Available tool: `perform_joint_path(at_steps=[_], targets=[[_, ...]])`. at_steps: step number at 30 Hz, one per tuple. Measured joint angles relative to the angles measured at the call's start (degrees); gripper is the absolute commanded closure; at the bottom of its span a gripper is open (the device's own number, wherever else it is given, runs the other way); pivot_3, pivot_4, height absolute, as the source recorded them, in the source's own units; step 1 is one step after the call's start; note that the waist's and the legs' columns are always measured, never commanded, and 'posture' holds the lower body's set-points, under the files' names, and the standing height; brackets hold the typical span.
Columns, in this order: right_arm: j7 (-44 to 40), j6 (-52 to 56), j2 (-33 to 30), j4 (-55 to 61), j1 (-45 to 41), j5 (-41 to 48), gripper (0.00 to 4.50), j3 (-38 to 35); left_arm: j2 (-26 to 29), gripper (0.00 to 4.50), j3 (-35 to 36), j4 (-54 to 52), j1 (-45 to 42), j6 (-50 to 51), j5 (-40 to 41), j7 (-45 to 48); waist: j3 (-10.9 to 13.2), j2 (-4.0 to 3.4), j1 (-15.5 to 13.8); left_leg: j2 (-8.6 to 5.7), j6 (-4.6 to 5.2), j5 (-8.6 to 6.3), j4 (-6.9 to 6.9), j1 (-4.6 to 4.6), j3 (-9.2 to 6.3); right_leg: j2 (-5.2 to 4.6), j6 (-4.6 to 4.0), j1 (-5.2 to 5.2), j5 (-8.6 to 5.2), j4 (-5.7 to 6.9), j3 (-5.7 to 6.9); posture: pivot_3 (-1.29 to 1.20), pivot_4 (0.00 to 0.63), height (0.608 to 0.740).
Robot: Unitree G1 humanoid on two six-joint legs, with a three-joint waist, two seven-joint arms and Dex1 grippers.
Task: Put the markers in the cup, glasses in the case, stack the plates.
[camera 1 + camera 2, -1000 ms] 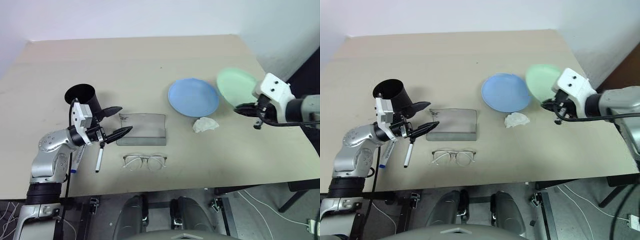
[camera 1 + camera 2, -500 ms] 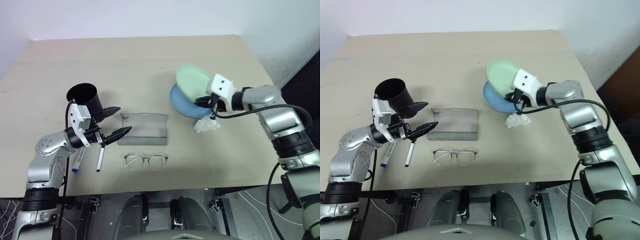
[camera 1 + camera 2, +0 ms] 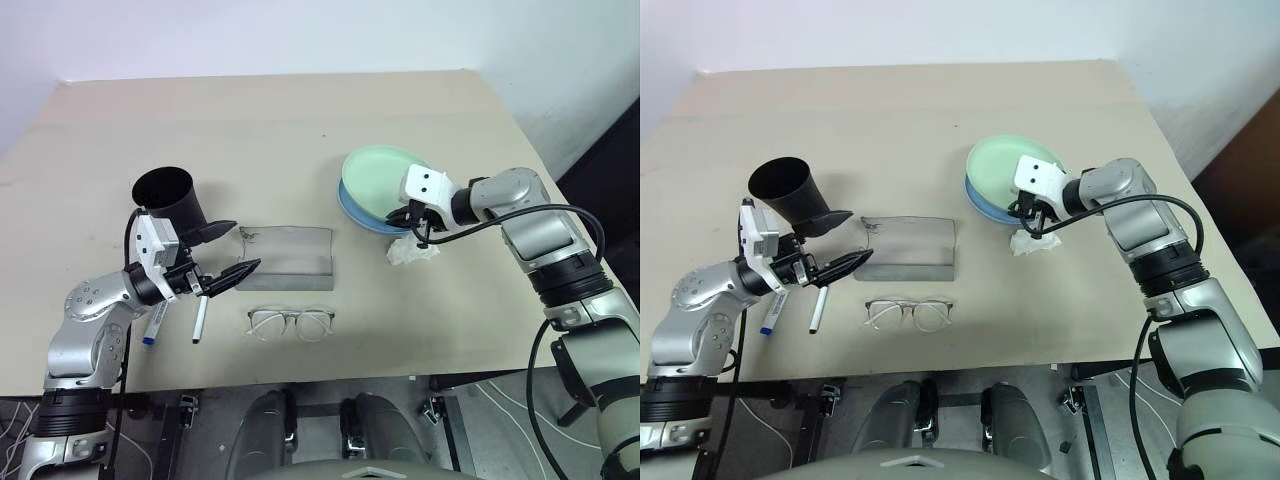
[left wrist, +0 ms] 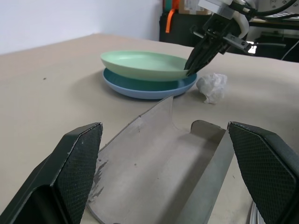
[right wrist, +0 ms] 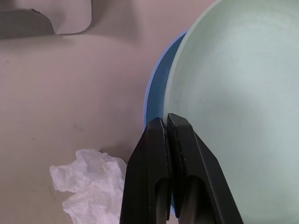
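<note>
right pincer point(image 3: 1025, 214) pinching near rim of pale mint green round plate point(image 3: 378, 170), which sits stacked on light blue round plate point(image 3: 352, 205), right-centre of bench point(image 3: 300, 110). arm reaches in from right, angled down-left. next: release. left pincer point(image 3: 224, 252) spread, left of open grey oblong case point(image 3: 285, 258).

You see blue plate point(image 3: 352, 203) mostly covered by mint plate point(image 3: 378, 172); second marker point(image 3: 154, 322) partly hidden behind left arm; case point(image 4: 159, 163) cut off at left wrist view's edge
</note>
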State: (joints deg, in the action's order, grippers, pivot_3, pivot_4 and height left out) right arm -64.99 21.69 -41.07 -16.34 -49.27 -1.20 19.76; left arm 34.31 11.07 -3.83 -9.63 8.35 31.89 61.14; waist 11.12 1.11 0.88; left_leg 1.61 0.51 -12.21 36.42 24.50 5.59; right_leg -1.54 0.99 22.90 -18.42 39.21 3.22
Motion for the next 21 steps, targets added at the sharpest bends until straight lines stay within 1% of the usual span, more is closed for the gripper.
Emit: perform_joint_path(at_steps=[10,13,14,21], targets=[[-2.04,0.46,0.19,0.4,0.81,-0.78,4.47,0.2,-0.01,0.0,0.0,1.53,-0.33,-0.99,-0.03,0.63,0.0,0.0,-0.03,0.0,0.0,0.0,0.0,0.0,0.0,0.0,-0.01,0.0,0.0,0.0,0.0,0.0,0.15,0.715],[-2.0,0.45,0.16,0.38,0.86,-0.85,3.79,0.16,0.0,0.0,-0.01,1.5,-0.35,-0.96,-0.03,0.12,0.0,0.0,-0.01,0.0,0.0,0.0,0.0,0.0,0.0,0.0,-0.01,0.0,0.0,0.0,0.0,0.0,0.15,0.715],[-1.92,0.44,0.16,0.36,0.86,-0.86,3.49,0.16,0.0,0.0,-0.02,1.49,-0.36,-0.94,-0.03,-0.03,0.0,0.0,0.0,0.0,0.0,0.0,0.0,0.0,0.0,0.0,-0.01,0.0,0.0,0.0,0.0,0.0,0.15,0.715],[-1.06,0.62,0.26,0.09,0.23,0.43,1.04,-3.51,0.0,0.0,-0.04,1.48,-0.7,-0.92,-0.03,-0.23,0.0,0.0,0.0,0.0,0.0,0.0,0.0,0.0,0.0,0.0,-0.01,0.0,0.0,0.0,0.0,0.0,0.15,0.715]])
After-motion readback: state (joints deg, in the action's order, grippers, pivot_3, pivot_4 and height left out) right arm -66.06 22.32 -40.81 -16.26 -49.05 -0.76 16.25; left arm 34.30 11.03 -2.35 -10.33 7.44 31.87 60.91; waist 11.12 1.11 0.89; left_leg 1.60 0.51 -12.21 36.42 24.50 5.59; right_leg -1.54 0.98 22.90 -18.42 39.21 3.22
